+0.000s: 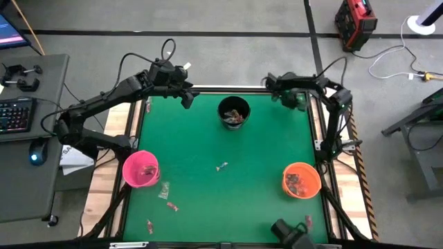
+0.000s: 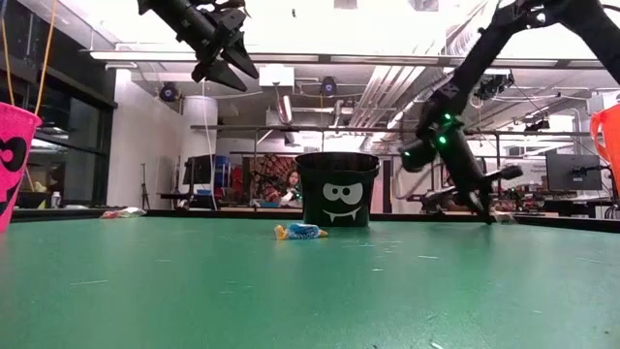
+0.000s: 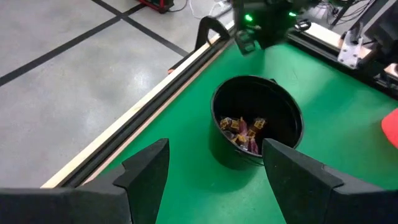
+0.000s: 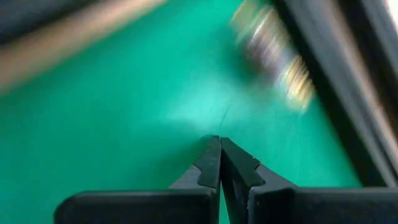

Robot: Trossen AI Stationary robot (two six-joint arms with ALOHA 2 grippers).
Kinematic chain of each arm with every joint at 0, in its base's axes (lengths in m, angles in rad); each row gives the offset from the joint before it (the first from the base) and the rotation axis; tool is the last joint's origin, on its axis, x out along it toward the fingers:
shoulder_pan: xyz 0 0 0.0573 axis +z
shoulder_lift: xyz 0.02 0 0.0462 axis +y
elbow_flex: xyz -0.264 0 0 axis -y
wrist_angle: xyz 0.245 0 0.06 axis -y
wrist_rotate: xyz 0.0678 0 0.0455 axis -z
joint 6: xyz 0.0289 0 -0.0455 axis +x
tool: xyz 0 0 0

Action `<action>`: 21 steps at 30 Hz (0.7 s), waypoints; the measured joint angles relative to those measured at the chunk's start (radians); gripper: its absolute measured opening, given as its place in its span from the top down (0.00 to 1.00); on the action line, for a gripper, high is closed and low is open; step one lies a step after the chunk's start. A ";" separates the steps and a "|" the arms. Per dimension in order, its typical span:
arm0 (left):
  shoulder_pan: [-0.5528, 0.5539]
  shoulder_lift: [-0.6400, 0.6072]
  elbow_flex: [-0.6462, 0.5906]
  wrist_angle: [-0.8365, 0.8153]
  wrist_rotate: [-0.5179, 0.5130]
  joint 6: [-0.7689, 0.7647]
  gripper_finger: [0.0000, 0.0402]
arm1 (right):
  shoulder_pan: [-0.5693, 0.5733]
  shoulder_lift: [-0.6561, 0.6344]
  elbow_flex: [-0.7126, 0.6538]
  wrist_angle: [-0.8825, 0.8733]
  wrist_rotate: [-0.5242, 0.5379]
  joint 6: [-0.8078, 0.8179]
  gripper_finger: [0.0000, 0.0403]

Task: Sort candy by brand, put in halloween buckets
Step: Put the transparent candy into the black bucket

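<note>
3 small round plastic pails stand on the green table (image 1: pixel 201 173) while both dark arms hang near its far edge.

The left gripper (image 1: pixel 185 97) hovers raised beside the black pail (image 1: pixel 234 112), jaws spread wide and holding nothing; the right gripper (image 4: pixel 219 163) sits low at the far right corner, jaws clenched together on nothing. The black pail holds crinkly wrapped sweets (image 3: pixel 244 132); the pink pail (image 1: pixel 141 169) at the left edge and the orange pail (image 1: pixel 301 180) at the right also hold some. 1 loose sweet (image 1: pixel 221 166) lies mid-table, and 3 more (image 1: pixel 165 191) lie near the pink pail.
</note>
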 joint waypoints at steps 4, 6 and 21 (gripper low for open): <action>0.000 0.000 0.000 -0.002 0.003 -0.007 0.39 | 0.111 -0.069 -0.001 -0.010 -0.039 -0.015 1.00; 0.000 0.000 0.000 -0.003 0.003 -0.007 0.39 | 0.124 -0.127 -0.001 -0.032 0.047 0.038 1.00; 0.000 0.000 0.000 -0.002 0.003 -0.008 0.39 | -0.167 -0.092 0.000 0.008 0.236 0.235 1.00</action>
